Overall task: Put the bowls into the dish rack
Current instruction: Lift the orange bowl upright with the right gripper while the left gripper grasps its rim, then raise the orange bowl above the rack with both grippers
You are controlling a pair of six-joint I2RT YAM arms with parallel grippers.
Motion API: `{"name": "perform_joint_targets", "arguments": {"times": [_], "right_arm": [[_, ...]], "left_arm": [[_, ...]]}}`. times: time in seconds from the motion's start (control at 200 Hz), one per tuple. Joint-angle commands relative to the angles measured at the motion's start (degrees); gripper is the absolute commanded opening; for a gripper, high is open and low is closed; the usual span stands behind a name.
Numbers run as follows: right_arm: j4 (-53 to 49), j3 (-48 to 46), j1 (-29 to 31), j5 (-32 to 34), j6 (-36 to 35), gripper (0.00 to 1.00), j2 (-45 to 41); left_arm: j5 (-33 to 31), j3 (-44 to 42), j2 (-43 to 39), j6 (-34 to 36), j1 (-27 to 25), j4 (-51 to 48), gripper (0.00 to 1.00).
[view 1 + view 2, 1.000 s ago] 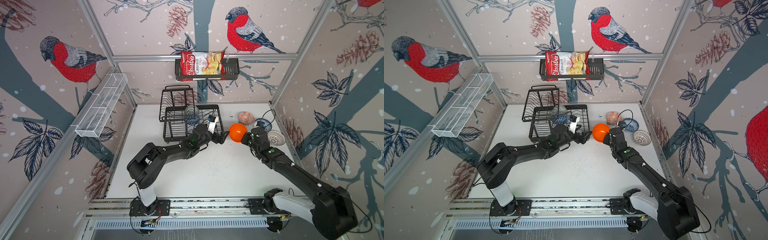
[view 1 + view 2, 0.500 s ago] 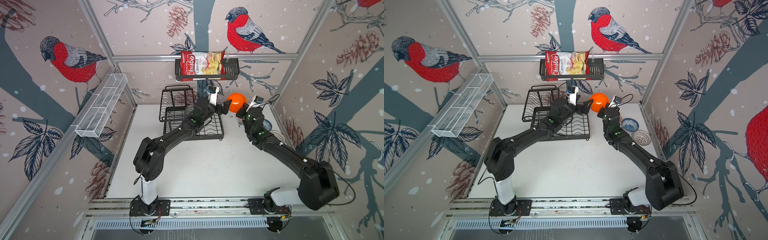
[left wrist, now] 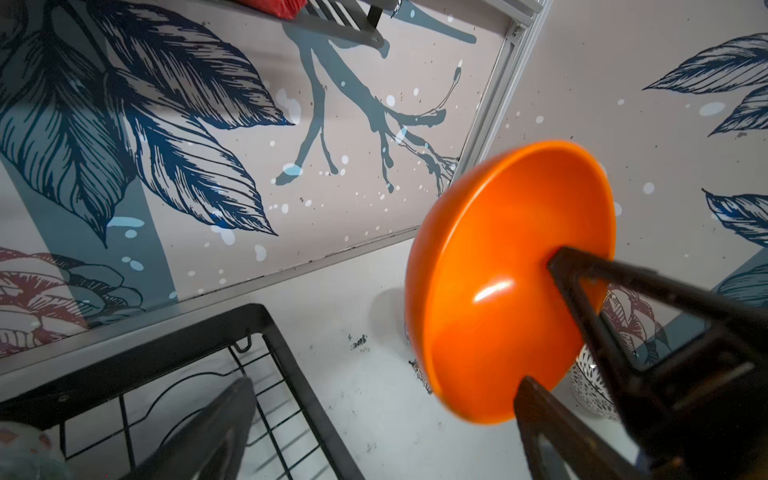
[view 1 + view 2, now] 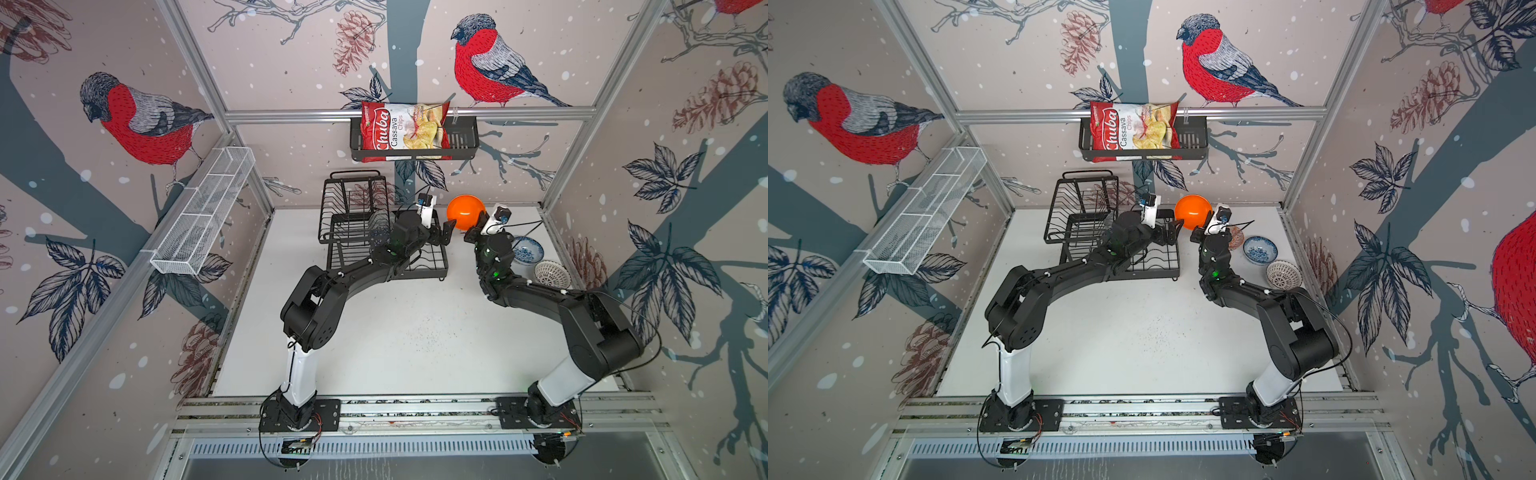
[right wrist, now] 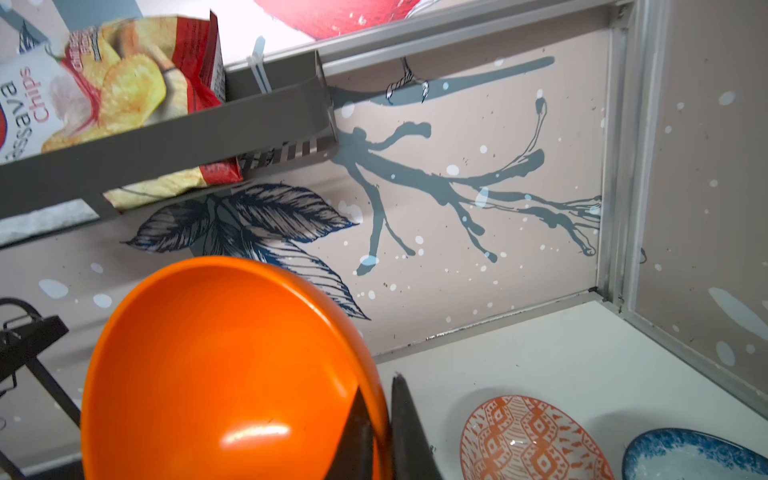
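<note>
Orange and glossy, the plain bowl [image 4: 465, 211] [image 4: 1192, 212] [image 3: 511, 291] [image 5: 216, 365] hangs in the air near the back wall. It is tipped on edge, just right of the dish rack [image 4: 353, 216] [image 4: 1075, 216] [image 3: 266, 316] and clear of the white table [image 4: 415, 332].

The right gripper [image 4: 473, 226] [image 5: 378, 390] is clamped on the bowl's rim. The right wrist view shows one finger on each face of the rim, pinched tight with only the wall of the bowl between them.

The left gripper [image 4: 441, 232] [image 4: 1170, 232] [image 3: 384, 380] has its jaws spread wide and holds nothing. It sits over the right end of the rack's lower tray, just beside the bowl; whether a fingertip touches the bowl cannot be told.

Three more bowls rest on the table by the right wall, well apart from the rack:
- the salmon-orange patterned bowl [image 4: 1235, 237] [image 5: 532, 440]
- the blue-white floral bowl [image 4: 528, 249] [image 4: 1259, 249] [image 5: 698, 453]
- the white lattice bowl [image 4: 552, 273] [image 4: 1283, 274]

Inside the rack a bluish patterned bowl [image 4: 380, 236] shows between the wires, mostly hidden by the left arm.

On the back wall above, a black basket [image 4: 461, 141] holds a Chuba cassava chips bag [image 4: 403, 131].
</note>
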Motion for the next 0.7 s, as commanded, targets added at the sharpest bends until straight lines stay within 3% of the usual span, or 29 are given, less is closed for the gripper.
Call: {"name": "perform_joint_targets", "arguments": {"times": [0.0,0.44,0.695], "right_arm": [[9.3,-1.3,1.3,2.3,-4.9,0.00,0.5],[17.2,-4.1,3.7,2.8,-7.8,0.00,2.7],[21.7,-4.9,5.5,2.7,-10.6,0.00,4.3]], "left_arm": [[-0.1,0.3,0.1,1.1,0.0,5.7,0.94],[2.2,-2.0,-0.3,-0.3,-0.1,9.6,0.70],[3.2,-1.8,-0.2,-0.1,-0.2,10.2,0.43]]}}
